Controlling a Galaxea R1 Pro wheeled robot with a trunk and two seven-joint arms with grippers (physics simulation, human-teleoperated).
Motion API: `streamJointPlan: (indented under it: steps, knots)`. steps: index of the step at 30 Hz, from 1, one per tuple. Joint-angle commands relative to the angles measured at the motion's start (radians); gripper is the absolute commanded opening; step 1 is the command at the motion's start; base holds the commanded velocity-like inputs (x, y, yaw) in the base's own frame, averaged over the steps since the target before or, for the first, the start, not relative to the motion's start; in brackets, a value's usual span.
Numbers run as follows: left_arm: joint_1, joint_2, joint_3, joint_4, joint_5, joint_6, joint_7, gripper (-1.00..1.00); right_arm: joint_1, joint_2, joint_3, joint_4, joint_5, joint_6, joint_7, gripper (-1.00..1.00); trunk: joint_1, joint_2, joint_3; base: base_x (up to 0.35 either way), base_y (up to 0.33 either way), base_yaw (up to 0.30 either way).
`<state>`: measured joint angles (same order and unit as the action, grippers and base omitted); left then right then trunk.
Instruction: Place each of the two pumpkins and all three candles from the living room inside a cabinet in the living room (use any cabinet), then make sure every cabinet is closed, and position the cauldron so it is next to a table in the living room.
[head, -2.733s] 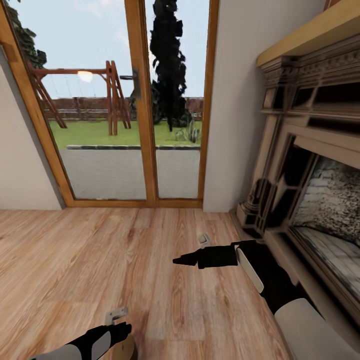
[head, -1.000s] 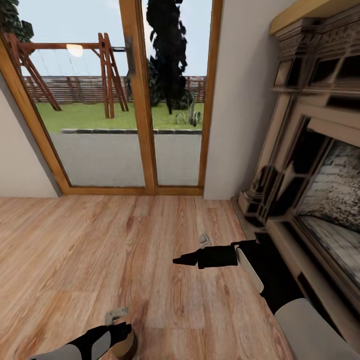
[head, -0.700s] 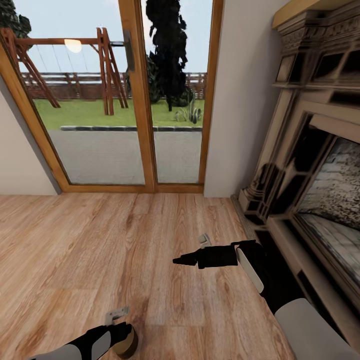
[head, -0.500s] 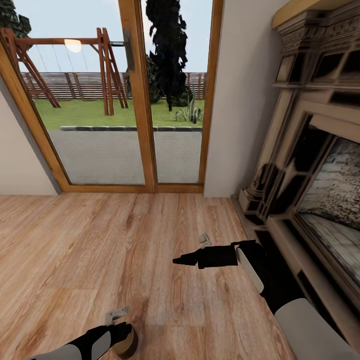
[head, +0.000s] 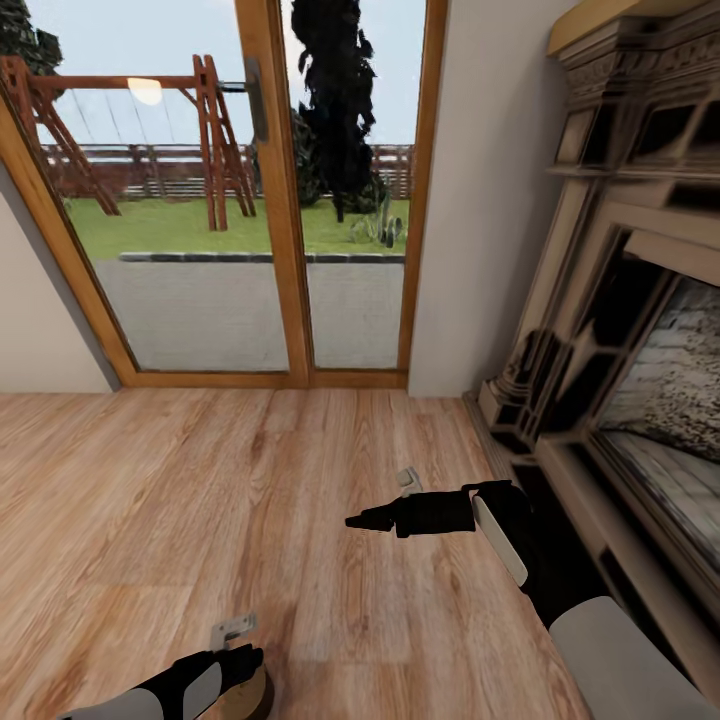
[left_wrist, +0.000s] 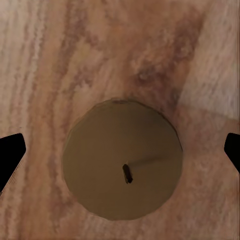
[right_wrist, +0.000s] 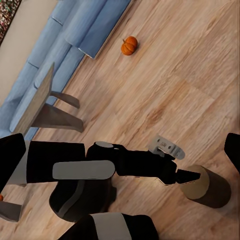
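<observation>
Jaws first: the left gripper (left_wrist: 120, 150) is spread wide, hanging straight over a brown candle (left_wrist: 123, 166) that stands upright on the wood floor (head: 150, 500), with one black tip on each side and neither touching it. The right gripper (head: 362, 520) is out over the floor, and I can't tell whether it's open. Biggest stuff in the room: a fireplace (head: 620, 330) on the robot's right, glass patio doors (head: 230, 200) ahead, and in the right wrist view a blue sofa (right_wrist: 65, 45) with a pale table (right_wrist: 35, 102) near it. One pumpkin (right_wrist: 129, 45) sits on the floor just beside the sofa, well away from the candle. Main risk, I'd say: the wick (left_wrist: 127, 173) looks roughly centered between the tips, but closing now could still nudge or tip the candle. Dropping too low could also jam the tips into the floor.
</observation>
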<state>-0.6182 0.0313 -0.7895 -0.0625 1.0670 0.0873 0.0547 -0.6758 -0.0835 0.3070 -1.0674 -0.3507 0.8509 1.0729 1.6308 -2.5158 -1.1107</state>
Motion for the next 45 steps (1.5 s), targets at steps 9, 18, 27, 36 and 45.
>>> streamJointPlan:
  steps: [9, 18, 27, 36, 45]
  knots:
    - [0.0, 0.001, -0.008, -0.003, 0.008, 0.005, 0.006, 1.0, -0.001, -0.001, 0.001, 0.0, -0.005, 0.005, -0.001, 1.0, 0.0, 0.0, -0.001, 0.118, 0.0, 0.0]
    - [0.0, 0.001, -0.008, -0.003, 0.008, 0.005, 0.006, 1.0, -0.001, -0.001, 0.002, 0.0, -0.005, 0.005, -0.001, 1.0, 0.0, 0.0, -0.001, 0.003, 0.0, 0.0]
    - [0.0, 0.001, -0.008, -0.003, 0.008, 0.005, 0.005, 1.0, -0.001, -0.001, 0.002, 0.0, -0.005, 0.005, -0.001, 1.0, 0.002, -0.001, -0.016, 0.0, 0.0, 0.0]
    - [0.0, 0.001, -0.008, -0.003, 0.008, 0.005, 0.005, 1.0, -0.001, -0.001, 0.002, 0.0, -0.005, 0.005, -0.001, 1.0, 0.005, -0.003, -0.04, 0.0, 0.0, 0.0]
    - [0.0, 0.001, -0.008, -0.003, 0.008, 0.005, 0.006, 1.0, -0.001, -0.001, 0.002, 0.0, -0.005, 0.005, -0.001, 1.0, 0.005, -0.003, -0.04, 0.0, 0.0, 0.0]
